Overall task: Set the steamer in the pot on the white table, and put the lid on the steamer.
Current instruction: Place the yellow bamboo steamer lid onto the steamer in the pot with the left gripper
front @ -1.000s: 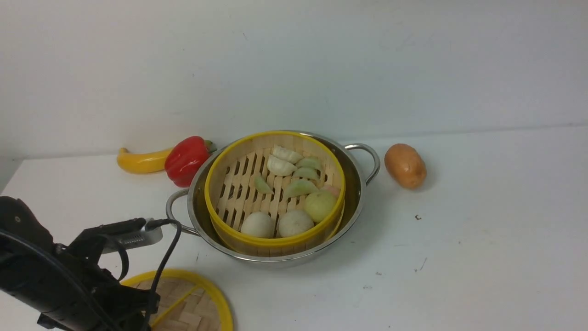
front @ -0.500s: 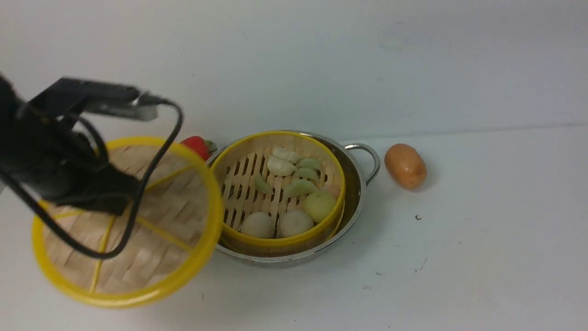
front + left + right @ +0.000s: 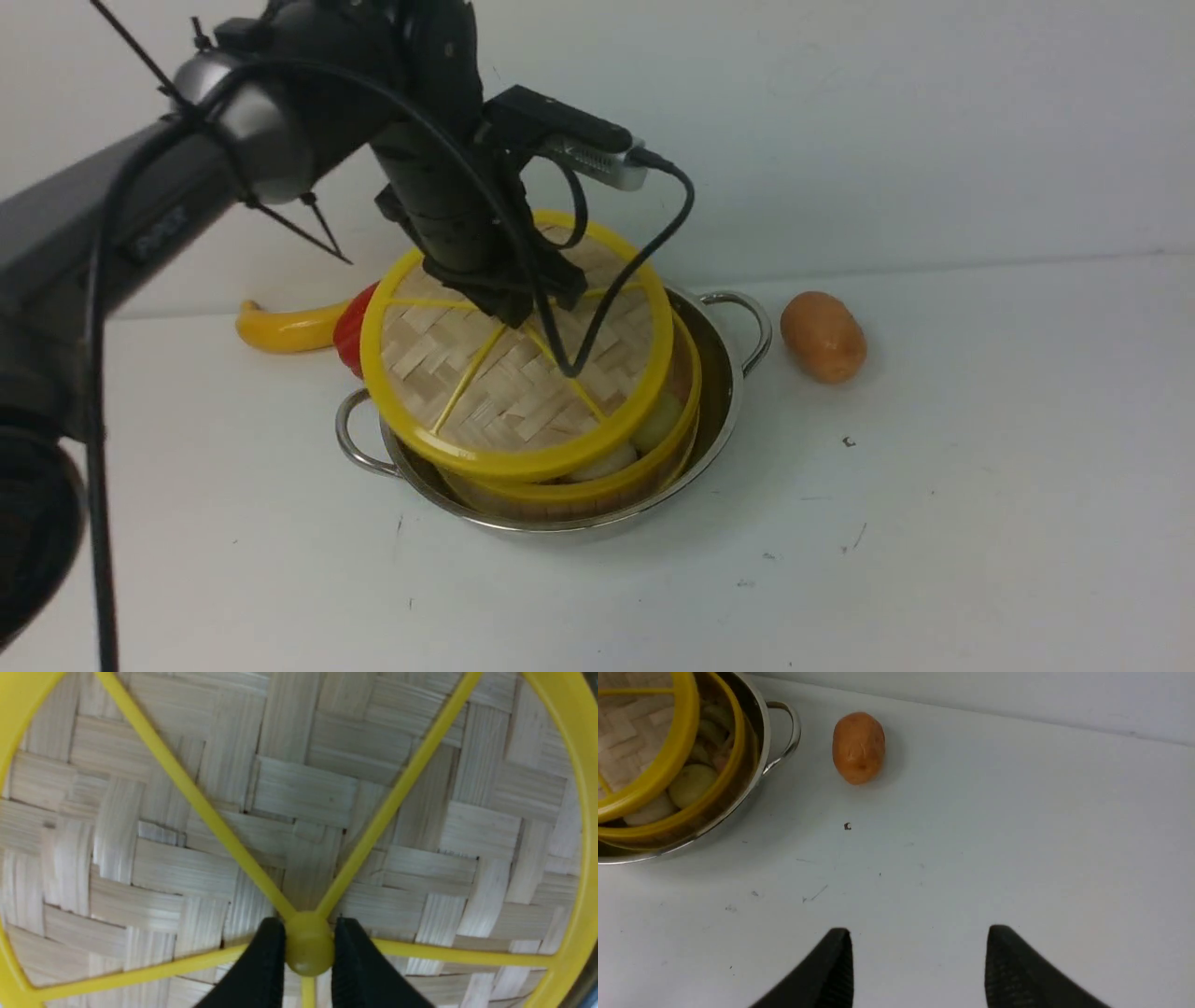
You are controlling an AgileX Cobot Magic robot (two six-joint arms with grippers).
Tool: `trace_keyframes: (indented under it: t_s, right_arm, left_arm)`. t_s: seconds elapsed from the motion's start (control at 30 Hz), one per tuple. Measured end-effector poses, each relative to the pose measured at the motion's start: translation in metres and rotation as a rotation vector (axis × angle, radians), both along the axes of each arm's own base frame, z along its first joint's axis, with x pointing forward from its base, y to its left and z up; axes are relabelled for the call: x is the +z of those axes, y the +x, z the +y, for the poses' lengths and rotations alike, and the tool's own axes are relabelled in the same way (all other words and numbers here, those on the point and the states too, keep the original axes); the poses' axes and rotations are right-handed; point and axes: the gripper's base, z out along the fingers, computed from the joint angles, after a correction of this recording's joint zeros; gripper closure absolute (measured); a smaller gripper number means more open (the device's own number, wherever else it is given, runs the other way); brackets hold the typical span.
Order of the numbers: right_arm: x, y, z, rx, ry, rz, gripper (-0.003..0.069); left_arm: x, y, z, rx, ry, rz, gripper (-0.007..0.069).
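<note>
The steel pot (image 3: 721,373) stands on the white table (image 3: 934,485) with the bamboo steamer (image 3: 653,459) inside it. The woven lid (image 3: 485,373) hangs tilted just above the steamer, its near edge low and covering most of it. In the left wrist view my left gripper (image 3: 308,933) is shut on the lid's (image 3: 303,793) yellow centre knob (image 3: 306,949). My right gripper (image 3: 920,933) is open over bare table, to the right of the pot (image 3: 759,732), with nothing between its fingers. It does not show in the front view.
A brown potato (image 3: 823,336) lies right of the pot. A red pepper (image 3: 350,327) and a yellow curved fruit (image 3: 280,327) lie behind the pot on the left. Buns (image 3: 607,459) show under the lid inside the steamer. A wall rises behind the table.
My left arm has lifted the lid from the table's front left corner, carried it up and to the right, and now holds it over the steamer.
</note>
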Motion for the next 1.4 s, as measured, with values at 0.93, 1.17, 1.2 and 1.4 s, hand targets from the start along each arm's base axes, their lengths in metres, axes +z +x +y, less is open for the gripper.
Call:
trace_keyframes:
  t_s: [0.93, 1.17, 1.2, 1.4]
  right_arm:
    - [0.003, -0.035, -0.009, -0.025, 0.046, -0.074, 0.0324]
    - [0.003, -0.035, -0.009, -0.025, 0.046, -0.074, 0.0324]
    - [0.003, -0.035, -0.009, -0.025, 0.046, -0.074, 0.0324]
    - [0.003, -0.035, -0.009, -0.025, 0.046, -0.074, 0.0326]
  left_arm:
    - [-0.039, 0.015, -0.026, -0.046, 0.034, 0.009, 0.051]
    - [-0.039, 0.015, -0.025, -0.021, 0.049, 0.007, 0.051]
    - [-0.039, 0.015, -0.025, -0.02, 0.048, 0.008, 0.051]
    - [-0.043, 0.015, -0.027, -0.019, 0.035, 0.024, 0.051]
